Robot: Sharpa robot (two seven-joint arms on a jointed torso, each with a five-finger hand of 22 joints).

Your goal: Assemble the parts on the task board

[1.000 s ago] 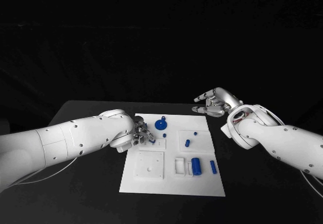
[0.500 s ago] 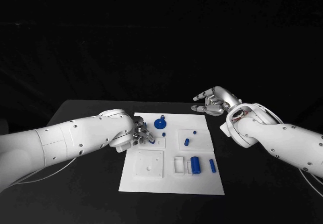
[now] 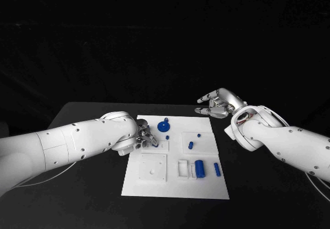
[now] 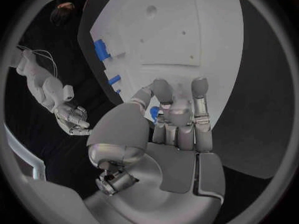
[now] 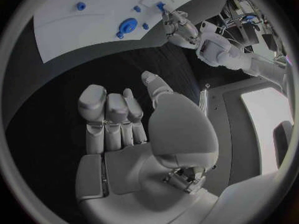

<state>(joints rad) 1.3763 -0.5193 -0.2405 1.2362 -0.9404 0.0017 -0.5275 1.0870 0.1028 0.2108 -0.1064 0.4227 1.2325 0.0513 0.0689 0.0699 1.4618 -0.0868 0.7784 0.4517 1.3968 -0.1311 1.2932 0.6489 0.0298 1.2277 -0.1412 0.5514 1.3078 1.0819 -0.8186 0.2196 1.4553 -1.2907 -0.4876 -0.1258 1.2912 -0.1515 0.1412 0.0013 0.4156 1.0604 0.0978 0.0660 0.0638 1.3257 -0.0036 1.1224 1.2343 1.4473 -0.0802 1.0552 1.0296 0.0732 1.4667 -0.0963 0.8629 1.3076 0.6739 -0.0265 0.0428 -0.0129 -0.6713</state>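
Note:
The white task board [image 3: 206, 125] lies mid-table. My left hand [image 3: 143, 136] hovers over its left edge with fingers curled, pinching a small blue part [image 4: 154, 113] between thumb and fingertips; the same part [image 3: 154, 141] peeks out below the fingers. A blue round disc [image 3: 165, 127] sits near the board's far side, with small blue pegs [image 3: 199, 136] and a blue piece [image 3: 191, 145] to its right. A blue cylinder [image 3: 200, 169] and a slim blue bar [image 3: 217, 170] lie near the front right. My right hand [image 3: 220, 105] hangs past the far right corner, fingers loosely apart, holding nothing.
A white square block [image 3: 153, 168] is set in the board's front left, and a small white frame [image 3: 183, 169] stands beside the cylinder. Black table [image 3: 89, 124] surrounds the board on both sides.

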